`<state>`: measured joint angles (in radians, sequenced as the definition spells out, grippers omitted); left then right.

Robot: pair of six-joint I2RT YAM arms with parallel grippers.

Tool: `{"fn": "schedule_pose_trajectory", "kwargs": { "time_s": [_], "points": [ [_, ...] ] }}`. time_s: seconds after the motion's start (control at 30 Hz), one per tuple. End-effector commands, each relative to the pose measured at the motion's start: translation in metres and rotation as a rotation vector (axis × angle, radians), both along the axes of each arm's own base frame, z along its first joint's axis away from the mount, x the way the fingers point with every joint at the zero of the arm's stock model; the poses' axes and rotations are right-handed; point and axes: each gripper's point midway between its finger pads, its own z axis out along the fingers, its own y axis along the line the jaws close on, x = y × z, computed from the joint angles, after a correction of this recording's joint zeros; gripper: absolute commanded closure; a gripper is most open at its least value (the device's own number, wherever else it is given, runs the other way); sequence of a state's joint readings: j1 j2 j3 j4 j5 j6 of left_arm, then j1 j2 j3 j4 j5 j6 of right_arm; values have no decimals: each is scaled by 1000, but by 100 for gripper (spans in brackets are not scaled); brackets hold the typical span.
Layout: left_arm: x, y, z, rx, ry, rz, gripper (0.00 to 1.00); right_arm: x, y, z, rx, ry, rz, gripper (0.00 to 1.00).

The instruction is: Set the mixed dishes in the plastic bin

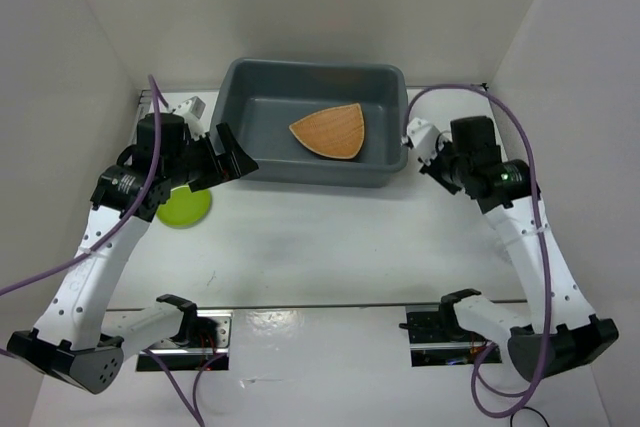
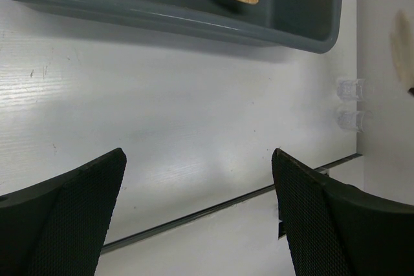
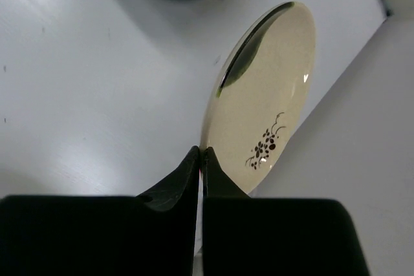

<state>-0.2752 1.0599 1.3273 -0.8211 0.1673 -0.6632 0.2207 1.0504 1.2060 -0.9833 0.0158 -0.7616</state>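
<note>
black right gripper (image 3: pixel 200 159) pinches the glossy cream round dish (image 3: pixel 265 95) by its rim. mesh-textured left gripper (image 2: pixel 197 185) hangs spread; woven tan plate (image 1: pixel 330 132) lies in the smooth grey bin (image 1: pixel 240 97)

Large dark grey plastic bin (image 1: pixel 245 112), rectangular with rounded corners and flared rim, at the far middle of the table. Tan woven rounded-triangle plate (image 1: pixel 330 132) lying flat on the bin floor, right of centre, point toward the left. Lime-green round plate (image 1: pixel 187 210) flat on the table outside the bin, near its front-left corner, partly hidden by the left arm. Small cream round dish (image 3: pixel 262 98) with a dark blotch pattern, held on edge, rim pinched in the right gripper (image 3: pixel 200 159), beside the bin's right end. Two small clear cups (image 2: pixel 350 103) side by side on the table, near the bin's front-right corner.
</note>
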Motion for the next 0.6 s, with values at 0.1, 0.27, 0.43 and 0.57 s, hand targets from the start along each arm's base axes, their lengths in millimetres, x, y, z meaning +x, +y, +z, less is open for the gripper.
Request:
{"fn": "schedule_pose_trajectory", "kwargs": {
  "time_s": [0.1,0.27,0.43,0.57],
  "points": [
    [-2,-1,10,-39,-32,4,0,56,57,73,58,-149,73,100],
    [-7,10,-4,26,-6,28,0,101,116,71,-28,-184,175,100],
    [-22,18,-34,38,61,42,0,159,165,21,-101,-144,227,100],
    [-28,26,-51,42,95,84,0,200,192,-14,-112,-107,236,100]
  ]
}}
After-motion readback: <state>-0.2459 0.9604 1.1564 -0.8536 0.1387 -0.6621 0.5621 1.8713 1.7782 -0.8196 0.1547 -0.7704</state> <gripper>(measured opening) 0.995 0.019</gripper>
